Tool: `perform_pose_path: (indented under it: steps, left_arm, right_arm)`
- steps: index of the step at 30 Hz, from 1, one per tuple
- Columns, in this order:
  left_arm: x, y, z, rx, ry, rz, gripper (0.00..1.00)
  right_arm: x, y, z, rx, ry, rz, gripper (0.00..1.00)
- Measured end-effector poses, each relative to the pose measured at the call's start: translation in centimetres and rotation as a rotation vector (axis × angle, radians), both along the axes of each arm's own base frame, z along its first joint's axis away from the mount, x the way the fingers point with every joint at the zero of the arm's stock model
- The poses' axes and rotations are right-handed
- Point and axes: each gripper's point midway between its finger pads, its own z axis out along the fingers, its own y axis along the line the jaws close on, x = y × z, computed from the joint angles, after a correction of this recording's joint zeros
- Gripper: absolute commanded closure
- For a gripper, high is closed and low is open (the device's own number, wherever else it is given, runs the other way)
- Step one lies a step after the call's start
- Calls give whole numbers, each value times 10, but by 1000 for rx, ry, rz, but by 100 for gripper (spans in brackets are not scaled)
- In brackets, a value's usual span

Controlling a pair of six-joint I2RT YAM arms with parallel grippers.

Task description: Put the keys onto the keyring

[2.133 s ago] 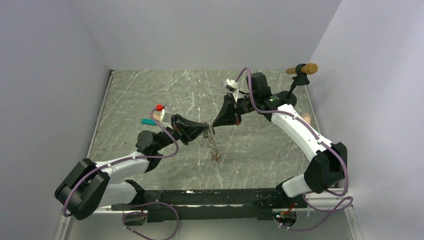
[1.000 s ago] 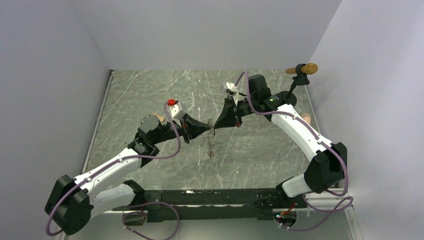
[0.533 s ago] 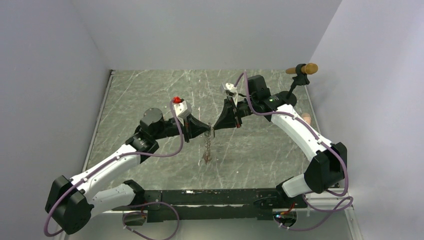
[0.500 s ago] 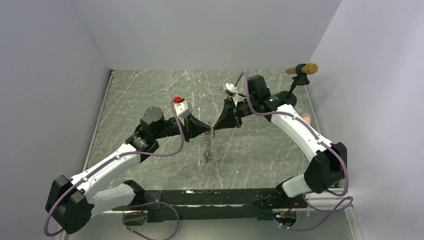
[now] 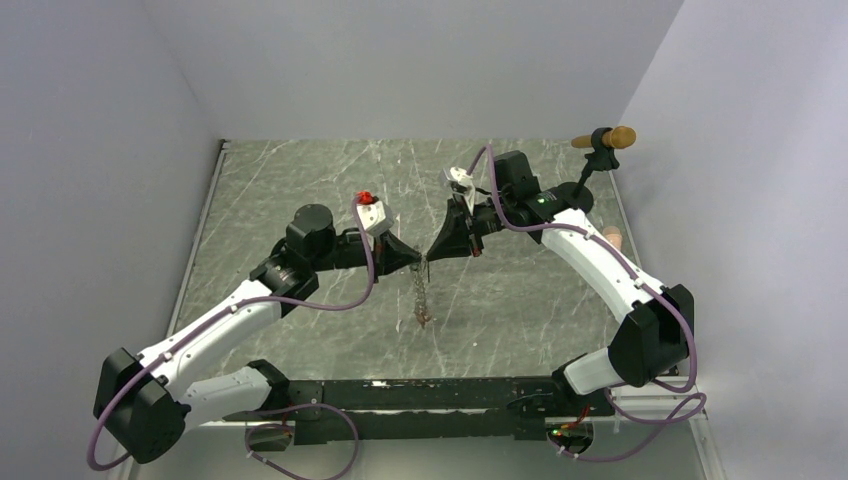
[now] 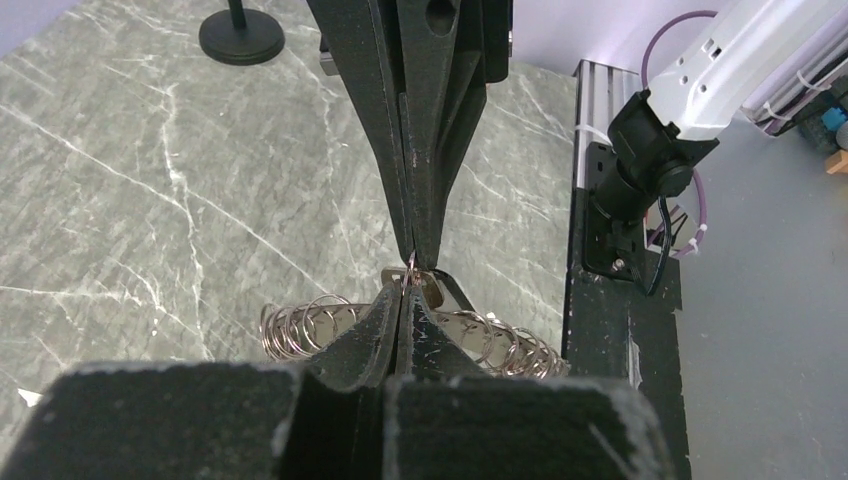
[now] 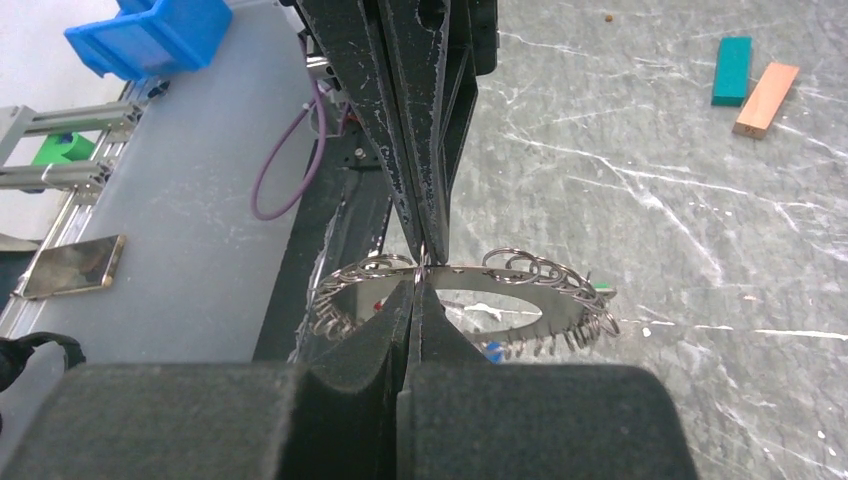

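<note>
Hanging above the middle of the table [image 5: 300,190], the keyring [image 5: 422,298] is held clear of the surface, its coiled loops drooping toward the near edge. The left gripper [image 5: 413,259] and the right gripper [image 5: 431,254] are met tip to tip at its top. In both wrist views each pair of fingers is seen pressed together with no gap, and each appears pinched on the ring's thin wire at nearly the same spot. Small coloured specks under the ring, one blue [image 7: 489,351], are judged to be keys; whether they are threaded cannot be told. A teal block [image 7: 733,70] and a tan block [image 7: 766,98] lie side by side, well apart from the ring.

Risks noted:
- Both grips are set on thin wire at the very fingertips. A slight pull by either arm could slip the wire free, and the ring would be dropped.
- Opposed motion of the arms could bend or spring the coil.
- With the tips this close, a collision is likely if either wrist is turned.
</note>
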Motion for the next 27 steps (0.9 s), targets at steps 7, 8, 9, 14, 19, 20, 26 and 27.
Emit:
perform_pose_path:
  steps: [7, 8, 9, 14, 19, 20, 26, 27]
  left_arm:
    - [-2, 1, -6, 51, -5, -22, 100]
    - [-3, 1, -7, 55, -3, -24, 100]
    - [-3, 1, -7, 58, -2, -24, 100]
    - [-3, 2, -8, 57, 21, -17, 100]
    - [-1, 4, -8, 40, 68, 1, 100]
    - [-1, 4, -8, 36, 77, 5, 100]
    - [1, 7, -10, 12, 126, 28, 100]
    - [1, 7, -11, 7, 131, 32, 100]
  right_arm:
    - [-2, 1, 0, 1, -2, 6, 100]
    - [-2, 2, 0, 1, -2, 8, 100]
    - [-2, 2, 0, 1, -3, 9, 100]
    - [-2, 3, 0, 3, -17, 13, 100]
    - [-2, 4, -1, 5, -35, 18, 100]
    - [-2, 4, -1, 3, -40, 18, 100]
    - [-2, 6, -3, -3, -71, 23, 100]
    - [-2, 7, -4, -5, -76, 23, 100]
